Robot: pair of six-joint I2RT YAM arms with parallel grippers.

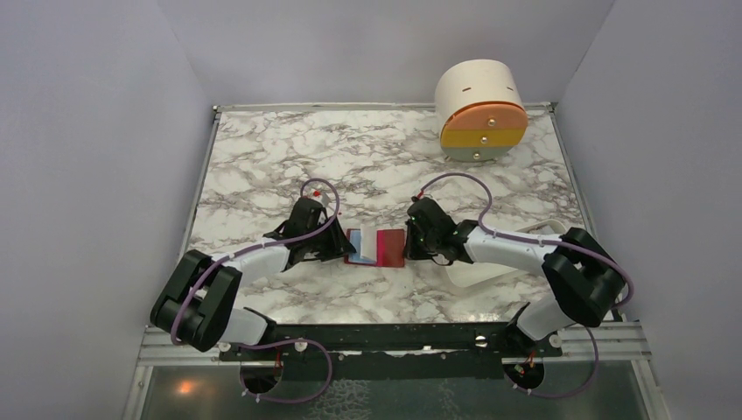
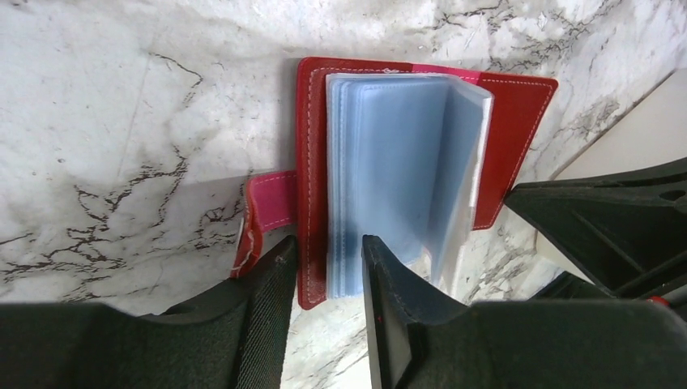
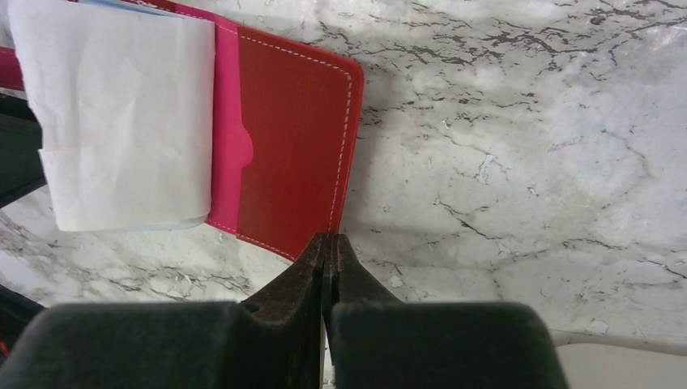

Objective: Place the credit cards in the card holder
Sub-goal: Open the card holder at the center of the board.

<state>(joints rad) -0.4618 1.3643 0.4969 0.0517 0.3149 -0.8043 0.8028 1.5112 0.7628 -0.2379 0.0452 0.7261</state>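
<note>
The red card holder [image 1: 378, 248] lies open on the marble between both grippers. In the left wrist view the card holder [image 2: 518, 113] shows its stack of pale blue sleeves [image 2: 389, 170], with one leaf standing up. My left gripper [image 2: 328, 261] has the left cover's edge and the flat sleeve stack between its fingers, which are closing on them. In the right wrist view a white sheet [image 3: 121, 121] covers the sleeves. My right gripper [image 3: 326, 241] is shut on the corner of the right cover [image 3: 296, 146]. The credit cards are out of view.
A round cream drawer unit [image 1: 481, 109] stands at the back right. A white oblong tray [image 1: 477, 276] lies under the right arm, just right of the holder. The holder's pink strap [image 2: 267, 203] sticks out to the left. Grey walls enclose the table.
</note>
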